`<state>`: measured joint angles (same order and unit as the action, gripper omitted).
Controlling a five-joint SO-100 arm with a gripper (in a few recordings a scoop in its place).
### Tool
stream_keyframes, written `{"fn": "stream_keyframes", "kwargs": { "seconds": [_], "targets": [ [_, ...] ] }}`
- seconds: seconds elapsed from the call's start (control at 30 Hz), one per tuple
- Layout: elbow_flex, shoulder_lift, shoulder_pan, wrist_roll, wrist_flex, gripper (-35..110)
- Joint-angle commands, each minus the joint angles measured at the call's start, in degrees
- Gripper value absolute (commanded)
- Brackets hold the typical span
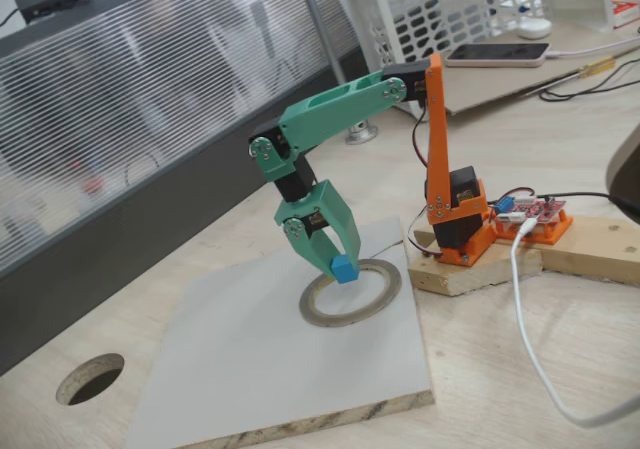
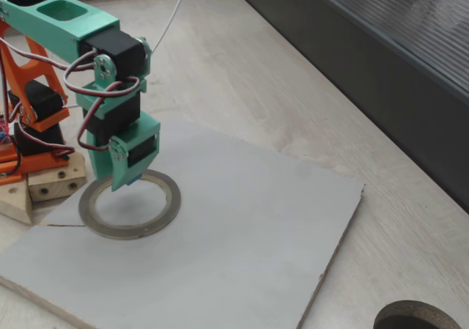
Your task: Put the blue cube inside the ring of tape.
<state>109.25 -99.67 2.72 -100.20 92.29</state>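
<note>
Teal two-finger claw point(image 1: 338, 259) pointing down, pinched narrow on the small sky-blue plastic cube point(image 1: 344, 268), cube gripped at the fingertips and held just above the flat grey-olive ring of tape with a thin yellowish inner rim point(image 1: 383, 295). In a fixed view, cube hanging over the ring's upper-left band; touching the tape or apart from it, cannot tell. In another fixed view, claw point(image 2: 126, 185) seen from the side, its tip over the far part of the ring of tape point(image 2: 157, 223), only a sliver of blue visible under the teal finger.

Ring lying flat on a pale grey square board with raw chipboard edge point(image 1: 250, 369), board resting on the light wooden table point(image 1: 560, 349). Round dark hole cut through the tabletop point(image 1: 90, 378) well apart from the ring, off the board's left corner. Arm's orange base point(image 1: 455, 214) fixed on a pale wooden block point(image 1: 470, 271) just beside the board, a small red circuit board point(image 1: 535, 212) at its side with a white cable point(image 1: 525, 319) running off it. White phone point(image 1: 497, 54) lying on a flat brown pad at the table's far edge.

No brand, label or writing clear enough to read in either fixed view.
</note>
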Motion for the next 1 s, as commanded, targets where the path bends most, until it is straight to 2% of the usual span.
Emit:
{"fn": "stream_keyframes", "kwargs": {
  "seconds": [0.0, 0.7, 0.97],
  "targets": [
    [2.99, -3.43, 0.97, -0.35, -2.64, 3],
    [15.91, -13.36, 0.97, -0.26, -13.01, 3],
    [18.02, -15.47, 0.97, -0.26, -13.97, 3]
  ]
}}
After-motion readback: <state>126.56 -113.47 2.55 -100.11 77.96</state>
